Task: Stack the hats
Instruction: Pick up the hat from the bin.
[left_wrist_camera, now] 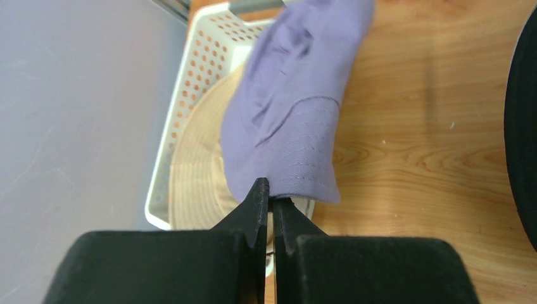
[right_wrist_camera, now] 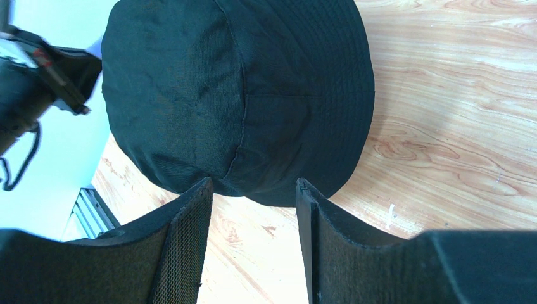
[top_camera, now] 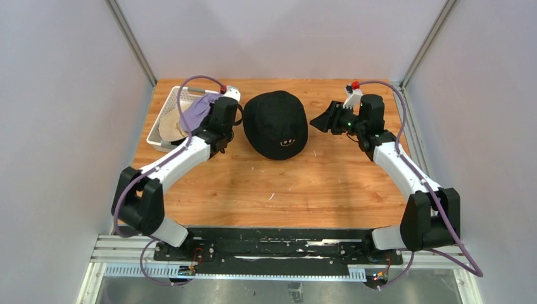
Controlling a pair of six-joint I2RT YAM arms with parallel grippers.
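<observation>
Wooden table [top_camera: 285, 196] surface is enclosed by grey walls. The left gripper [left_wrist_camera: 269, 190] is clamped on the brim of the lavender hat [left_wrist_camera: 291, 107], which overlaps the beige hat [left_wrist_camera: 196, 177] in the white basket [left_wrist_camera: 183, 95]. The right gripper [right_wrist_camera: 253, 190] is held apart just beside the black smiley hat [top_camera: 275, 123] at table centre.

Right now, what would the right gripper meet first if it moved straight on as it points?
Most likely the black smiley-face hat: the right gripper faces its brim, jaws open, with nothing showing in between.
</observation>
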